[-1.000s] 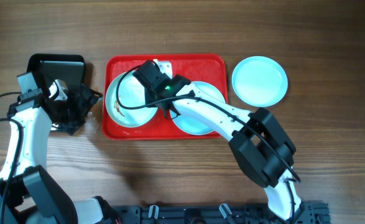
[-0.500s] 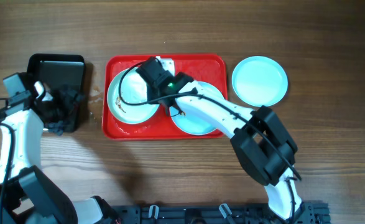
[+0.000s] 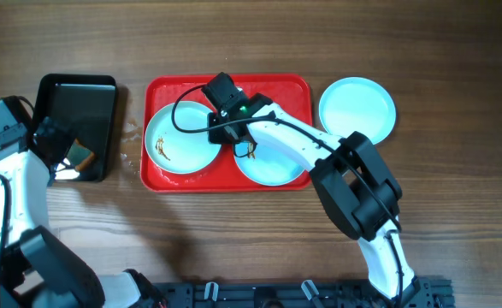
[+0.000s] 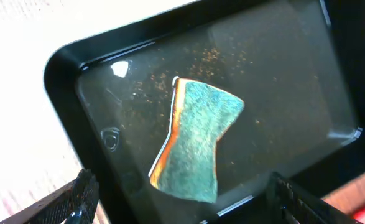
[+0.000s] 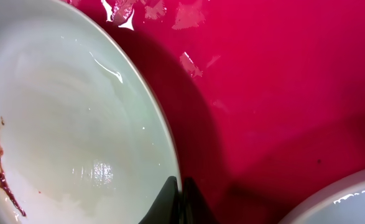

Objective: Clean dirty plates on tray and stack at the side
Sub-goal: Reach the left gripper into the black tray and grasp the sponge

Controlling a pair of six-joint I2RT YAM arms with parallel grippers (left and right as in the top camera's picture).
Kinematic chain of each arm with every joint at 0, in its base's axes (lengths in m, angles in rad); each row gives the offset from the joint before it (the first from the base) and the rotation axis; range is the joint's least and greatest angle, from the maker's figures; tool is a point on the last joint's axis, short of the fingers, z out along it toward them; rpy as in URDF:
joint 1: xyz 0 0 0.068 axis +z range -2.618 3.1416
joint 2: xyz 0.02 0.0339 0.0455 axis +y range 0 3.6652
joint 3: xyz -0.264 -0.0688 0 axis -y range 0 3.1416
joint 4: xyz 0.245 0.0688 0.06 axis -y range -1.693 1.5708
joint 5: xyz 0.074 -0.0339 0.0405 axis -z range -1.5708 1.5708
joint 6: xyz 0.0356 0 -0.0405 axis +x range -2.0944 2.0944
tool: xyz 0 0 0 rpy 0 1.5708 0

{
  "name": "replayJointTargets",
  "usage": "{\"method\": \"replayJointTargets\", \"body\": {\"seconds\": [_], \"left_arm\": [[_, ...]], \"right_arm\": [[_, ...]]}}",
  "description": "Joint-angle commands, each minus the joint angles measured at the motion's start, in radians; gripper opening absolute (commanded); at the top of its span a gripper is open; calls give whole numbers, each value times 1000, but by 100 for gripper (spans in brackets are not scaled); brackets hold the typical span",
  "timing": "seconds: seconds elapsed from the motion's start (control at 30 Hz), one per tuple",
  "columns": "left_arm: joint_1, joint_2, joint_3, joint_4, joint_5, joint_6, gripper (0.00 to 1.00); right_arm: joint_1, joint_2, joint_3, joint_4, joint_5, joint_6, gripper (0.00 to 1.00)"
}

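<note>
Wood-grain tabletop (image 3: pixel 233 239) all round, and we start close in. Nearest the robot, the near plate (image 3: pixel 276 171) sits at the 5 o'clock corner of the red tray (image 3: pixel 293 90), half hidden under the right arm; I can't tell if it carries a smear. Just beyond it, the smeared plate (image 3: pixel 180 139) fills the tray's 9 o'clock end, with a brown streak (image 3: pixel 162 151) at roughly 8 o'clock on its face. The right gripper (image 5: pixel 181 198) has its tips pinched on that plate's 3 o'clock rim. It looks like a steadying post.

Out at 9 o'clock of the red tray, the left gripper (image 4: pixel 187 194) hangs over the black tray (image 4: pixel 64 81), jaws spread wide, with the green sponge (image 4: pixel 194 146) lying flat below them in a wet-looking, speckled bed.

By my reading, the step is fetching that sponge. To do it well, drop straight down, straddle the sponge's narrow waist and close squarely so it doesn't twist. Then lift clear of the black rim before swinging towards 3 o'clock. The right tips should stay against the rim so the plate can't skate while the streak gets scrubbed.

Farthest out, the side plate (image 3: pixel 357 111) rests on the table just off the tray's 3 o'clock edge. It looks clean and marks where the stack should go.
</note>
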Motion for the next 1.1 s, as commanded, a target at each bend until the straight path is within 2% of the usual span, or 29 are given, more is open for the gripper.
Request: {"method": "replayJointTargets", "body": {"seconds": [0.0, 0.1, 0.23, 0.37, 0.43, 0.47, 0.57, 0.77, 0.87, 0.93, 1.07], "left_arm": [[6, 93, 14, 39, -33, 70, 89], [5, 153, 14, 82, -32, 76, 89], [-4, 175, 15, 142, -23, 156, 86], [-54, 175, 31, 115, -75, 251, 91], [-80, 210, 98, 29, -89, 253, 93], [-79, 245, 169, -44, -89, 254, 96], [-79, 319, 370, -240, -88, 279, 97], [-74, 409, 401, -291, -19, 301, 93], [-74, 499, 401, -294, -21, 298, 83], [-72, 509, 401, -283, -21, 274, 64], [-70, 509, 401, -268, -21, 275, 43]], "right_arm": [[8, 19, -2, -11, -16, -14, 5], [8, 19, -2, -12, -16, -14, 5], [8, 19, -2, -5, -16, -13, 5], [8, 19, -2, -2, -17, -13, 5], [8, 19, -2, -2, -24, -14, 5], [8, 19, -2, -2, -25, -16, 5], [8, 19, -2, 6, -39, -35, 5], [8, 19, -2, 9, -39, -36, 5], [8, 19, -2, 11, -38, -36, 5], [7, 19, -2, 11, -38, -36, 5], [6, 19, -2, 11, -37, -37, 5]]}}
